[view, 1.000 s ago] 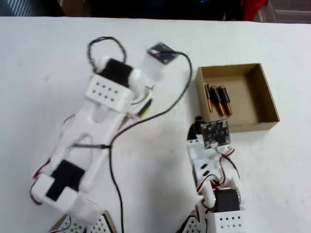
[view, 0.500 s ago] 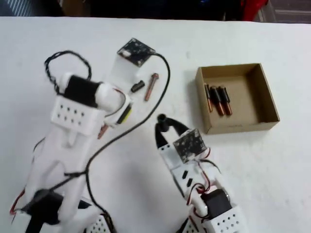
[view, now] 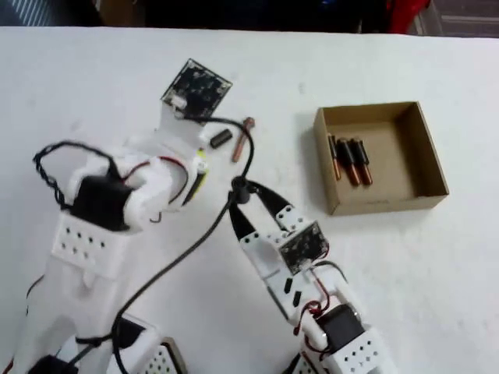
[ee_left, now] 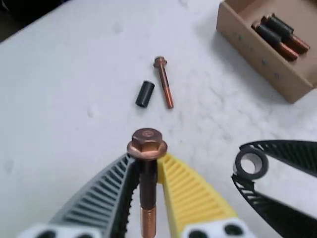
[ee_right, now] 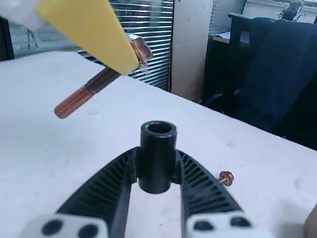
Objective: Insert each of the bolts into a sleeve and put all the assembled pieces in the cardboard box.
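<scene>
The white tabletop [view: 437, 273] carries everything I am working with. On the high view my left arm [view: 101, 210] is the bulkier shape, and the right arm [view: 312, 265] angles in from the near edge, so the two meet around the middle. The cardboard box [view: 390, 204] sits off to the right arm's side, well apart from that meeting point, with a few finished pieces [view: 348, 161] lying side by side on its floor.

The left claw [ee_left: 148, 163] is clamped narrow around a copper bolt [ee_left: 147, 183], with the flanged head just past the tips and the shank running back between the pads. The right claw [ee_right: 157, 163] pinches a black sleeve [ee_right: 158, 148] upright, its open bore facing up. From the right wrist view the bolt hangs above the sleeve and off to one side, tilted, and its threaded end is not on the bore.

I judge this to be the mating step, with the parts held in the air and not yet joined. Next I need to swing the threaded tip over the bore, match the two axes, then push straight in.

A second bolt [view: 242, 140] and sleeve [view: 221, 139] lie loose just beside each other on the tabletop beyond the claws, waiting their turn.
</scene>
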`<state>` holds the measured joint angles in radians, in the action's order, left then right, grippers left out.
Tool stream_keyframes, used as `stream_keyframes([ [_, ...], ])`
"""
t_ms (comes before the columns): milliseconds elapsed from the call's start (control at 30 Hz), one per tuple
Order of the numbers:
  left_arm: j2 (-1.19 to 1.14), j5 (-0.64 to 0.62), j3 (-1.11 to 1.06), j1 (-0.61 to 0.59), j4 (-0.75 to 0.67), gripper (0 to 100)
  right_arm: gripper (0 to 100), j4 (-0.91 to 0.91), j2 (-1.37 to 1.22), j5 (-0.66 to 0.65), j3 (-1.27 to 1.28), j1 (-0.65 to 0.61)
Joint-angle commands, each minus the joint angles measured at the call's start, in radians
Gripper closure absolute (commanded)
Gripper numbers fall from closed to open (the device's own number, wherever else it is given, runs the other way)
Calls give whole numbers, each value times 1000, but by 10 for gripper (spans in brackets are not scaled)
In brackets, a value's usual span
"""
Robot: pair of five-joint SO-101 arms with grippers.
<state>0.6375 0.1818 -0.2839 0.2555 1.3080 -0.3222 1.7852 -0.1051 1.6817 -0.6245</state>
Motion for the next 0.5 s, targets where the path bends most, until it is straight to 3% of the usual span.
stream_keyframes([
  [0, 99, -28, -49, -13, -163, 979, 981, 35, 13, 106, 9, -2],
  [133, 173, -135, -126, -10, -301, 979, 981, 50, 13, 129, 9, -2],
  [300, 234, -144, -167, -5, -413, 979, 981, 48, 8, 129, 9, -2],
  [467, 277, -146, -167, 47, -434, 979, 981, 48, 12, 129, 9, -5],
])
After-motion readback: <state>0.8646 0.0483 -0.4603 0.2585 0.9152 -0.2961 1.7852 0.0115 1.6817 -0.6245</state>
